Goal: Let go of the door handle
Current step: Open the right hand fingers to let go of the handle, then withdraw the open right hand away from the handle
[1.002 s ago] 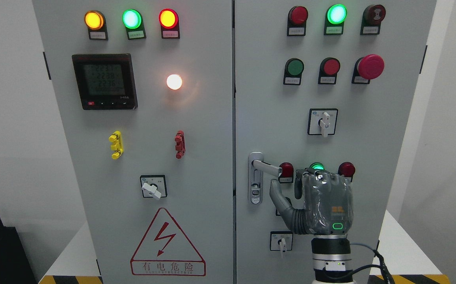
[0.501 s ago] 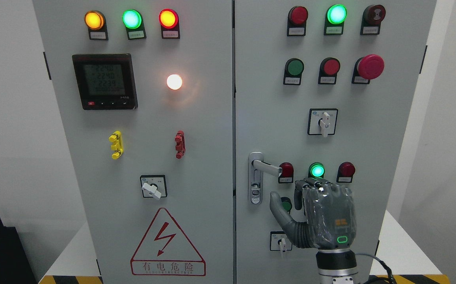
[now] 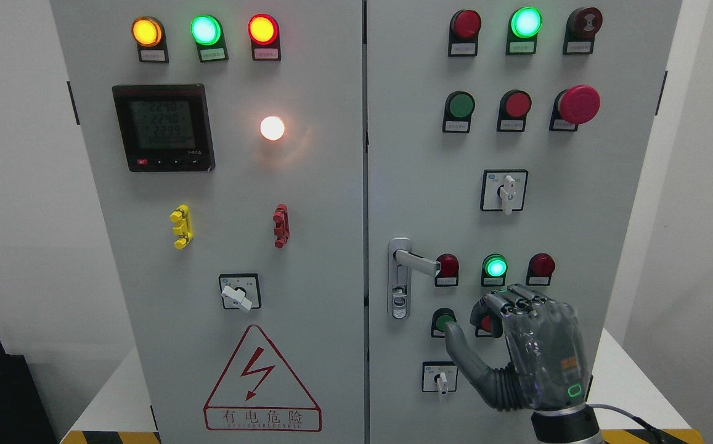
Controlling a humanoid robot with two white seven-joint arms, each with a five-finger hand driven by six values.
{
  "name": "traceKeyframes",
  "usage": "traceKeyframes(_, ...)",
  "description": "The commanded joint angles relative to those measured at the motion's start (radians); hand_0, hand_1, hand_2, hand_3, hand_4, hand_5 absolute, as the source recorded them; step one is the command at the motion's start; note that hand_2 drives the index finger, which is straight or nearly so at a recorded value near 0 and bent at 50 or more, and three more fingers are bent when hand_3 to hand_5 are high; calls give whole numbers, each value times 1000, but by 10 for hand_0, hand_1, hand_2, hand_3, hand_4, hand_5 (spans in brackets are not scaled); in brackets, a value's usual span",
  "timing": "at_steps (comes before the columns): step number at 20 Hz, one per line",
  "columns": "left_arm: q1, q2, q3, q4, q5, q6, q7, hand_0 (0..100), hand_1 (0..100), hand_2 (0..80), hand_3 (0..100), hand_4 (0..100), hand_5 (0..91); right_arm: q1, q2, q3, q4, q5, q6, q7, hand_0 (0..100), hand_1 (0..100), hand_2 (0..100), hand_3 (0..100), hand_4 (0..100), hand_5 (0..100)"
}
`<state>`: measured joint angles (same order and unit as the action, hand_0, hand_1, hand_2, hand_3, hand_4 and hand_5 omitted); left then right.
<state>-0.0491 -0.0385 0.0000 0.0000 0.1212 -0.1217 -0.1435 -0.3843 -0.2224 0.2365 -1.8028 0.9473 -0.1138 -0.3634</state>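
One hand (image 3: 519, 351) is seen, the right, entering from the lower right; the left arm is not in view. The door handle (image 3: 416, 262) is mounted at the left edge of the right cabinet door (image 3: 609, 203), its lever lying roughly level and pointing right. It lies up and to the left of the hand, apart from it. The fingers (image 3: 516, 300) are loosely curled and the thumb (image 3: 461, 345) is held out to the left; nothing is grasped. Release is judged done. Open room is left below and to the right, though panel buttons (image 3: 443, 320) sit close behind the fingers.
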Motion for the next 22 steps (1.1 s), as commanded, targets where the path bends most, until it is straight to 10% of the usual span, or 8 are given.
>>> traceKeyframes(1, 0, 0, 11, 17, 0, 1, 1, 120, 389, 0, 0, 0, 0, -1, -213, -8, -47, -172, -52, 8, 469, 104, 347, 523, 444, 308)
traceKeyframes(6, 0, 0, 11, 17, 0, 1, 1, 120, 389, 0, 0, 0, 0, -36, -244, -6, -47, -295, -78, 38, 462, 39, 108, 215, 149, 0)
traceKeyframes(22, 0, 0, 11, 17, 0, 1, 1, 120, 389, 0, 0, 0, 0, -18, -311, -6, -50, -387, -124, 50, 394, 41, 0, 39, 1, 0)
